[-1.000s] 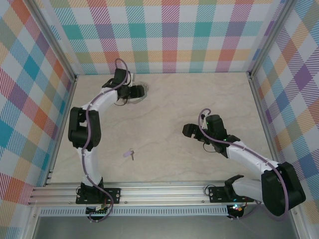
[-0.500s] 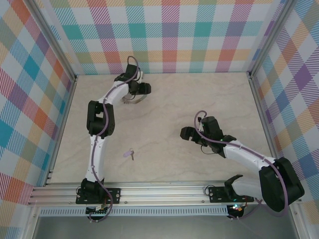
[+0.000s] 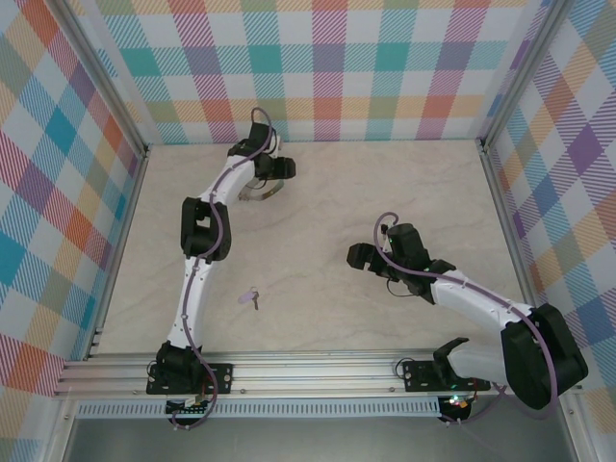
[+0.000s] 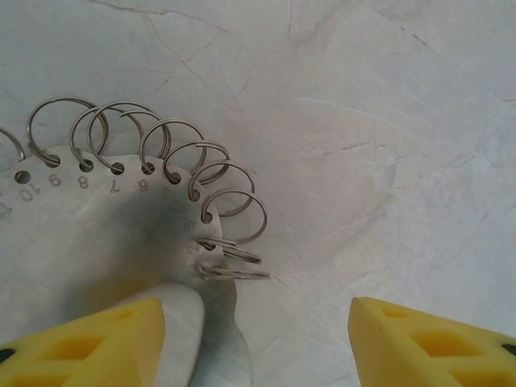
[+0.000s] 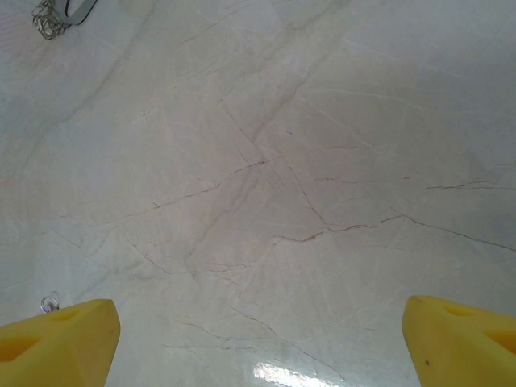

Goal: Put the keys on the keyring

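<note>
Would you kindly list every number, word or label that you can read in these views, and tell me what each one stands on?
"10": beside a hole in the flat silvery metal plate that carries the wire split rings, left wrist view.
"9": beside the next hole.
"8": beside the next hole.
"7": beside the next hole.
"6": beside the next hole.
A mark at the left edge is cut off; later holes are too shadowed to read.
</note>
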